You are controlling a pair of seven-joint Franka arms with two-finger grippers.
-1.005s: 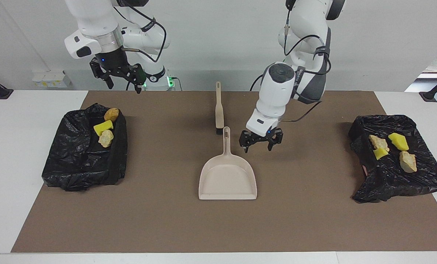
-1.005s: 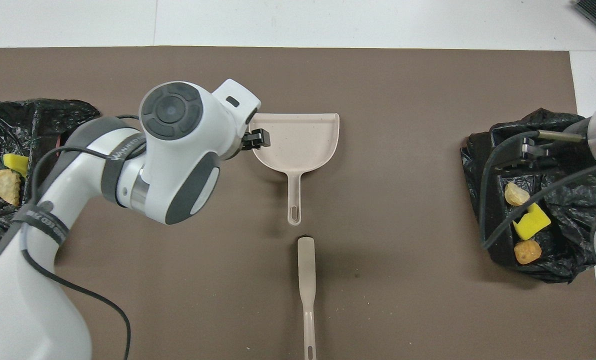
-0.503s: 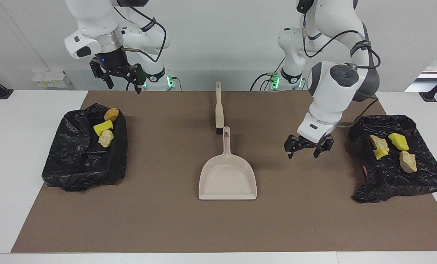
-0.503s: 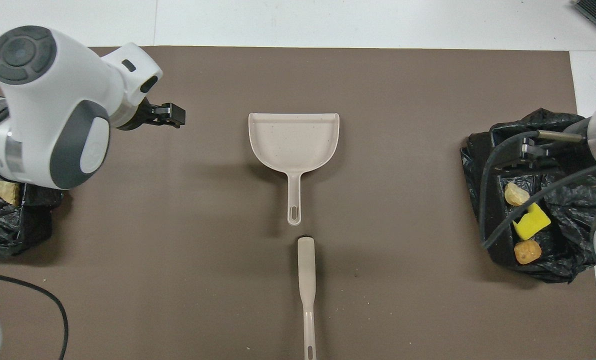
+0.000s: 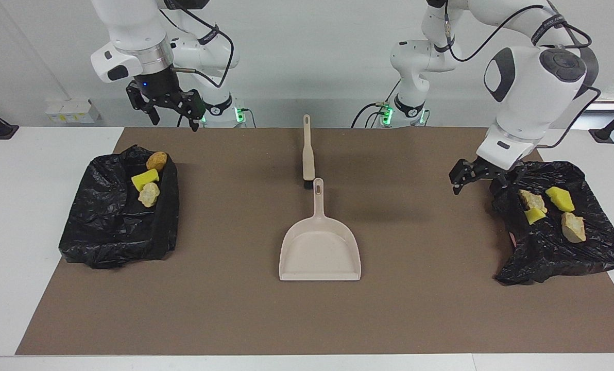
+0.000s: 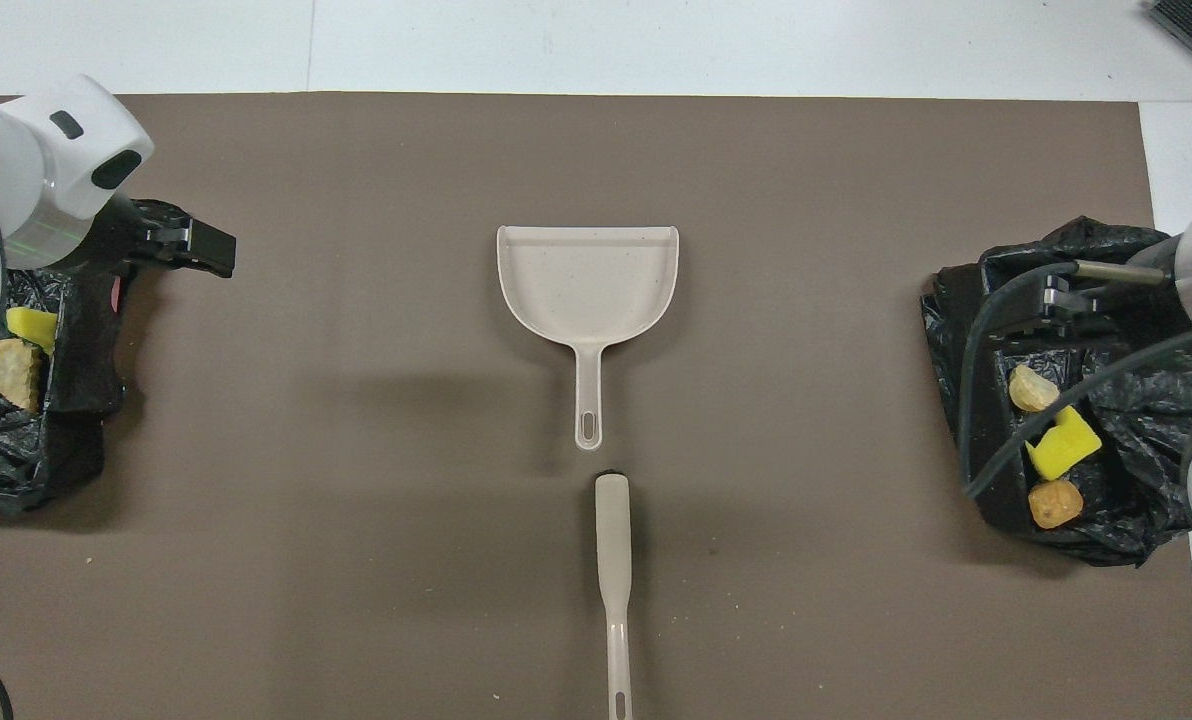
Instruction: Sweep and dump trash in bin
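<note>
Hovering over what, that left gripper (image 5: 474, 184) of yours?

Me: Over the mat (image 5: 235, 309), just beside the rim of the black-bagged bin (image 5: 559, 257) at my left arm's end. Its fingers are spread and hold nothing.

You: And the trash (image 5: 573, 227)?

Me: All in bins, as far as I can see. Four pieces lie in this one. A yellow sponge piece (image 5: 145, 179), a cream lump (image 5: 149, 194) and an orange-brown lump (image 5: 156, 160) lie in the other bin (image 5: 111, 232). The dustpan (image 5: 320, 250) sits empty mid-mat, with the brush (image 5: 308, 152) just beside its handle tip, nearer to me.

You: So what's left?

Me: Parking, I judge. To do it well I'd go up before going sideways, since loose bag plastic snags easily on open fingers. A dragged rim could tip pieces back out.

You: Your right gripper (image 5: 175, 121)?

Me: It waits high over the inner side of its bin, fingers apart and empty.
</note>
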